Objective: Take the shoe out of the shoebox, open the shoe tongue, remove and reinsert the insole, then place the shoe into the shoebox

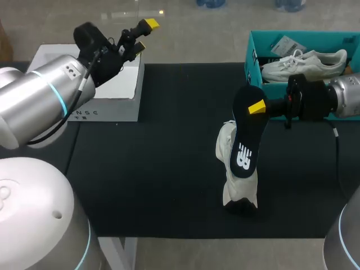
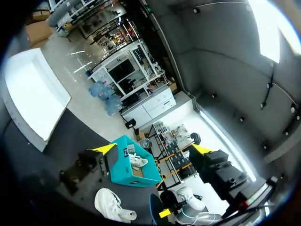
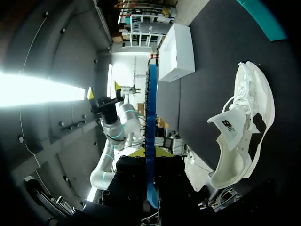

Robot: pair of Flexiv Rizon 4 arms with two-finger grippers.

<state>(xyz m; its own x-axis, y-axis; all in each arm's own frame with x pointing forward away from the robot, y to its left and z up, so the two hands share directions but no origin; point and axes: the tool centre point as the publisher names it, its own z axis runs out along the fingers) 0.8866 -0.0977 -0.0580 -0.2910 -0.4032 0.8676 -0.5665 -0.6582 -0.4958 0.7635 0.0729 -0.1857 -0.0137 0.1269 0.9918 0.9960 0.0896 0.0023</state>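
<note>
A white shoe (image 1: 229, 163) rests on the black mat (image 1: 169, 169), tongue pulled open in the right wrist view (image 3: 244, 117). My right gripper (image 1: 257, 107) is shut on the toe end of the dark blue insole (image 1: 245, 135), holding it tilted in the air above the shoe. In its own view the insole (image 3: 150, 117) shows edge-on between the fingers of the right gripper (image 3: 149, 151). The teal shoebox (image 1: 253, 45) at the back right holds a second white shoe (image 1: 306, 63). My left gripper (image 1: 144, 35) hangs open and empty over the white lid (image 1: 121, 95), far from the shoe (image 2: 110, 205).
The white box lid lies at the back left, partly over the mat's edge. The mat's middle and front left are bare. The shoebox (image 2: 127, 167) stands close behind my right arm. The table's front edge runs just below the shoe.
</note>
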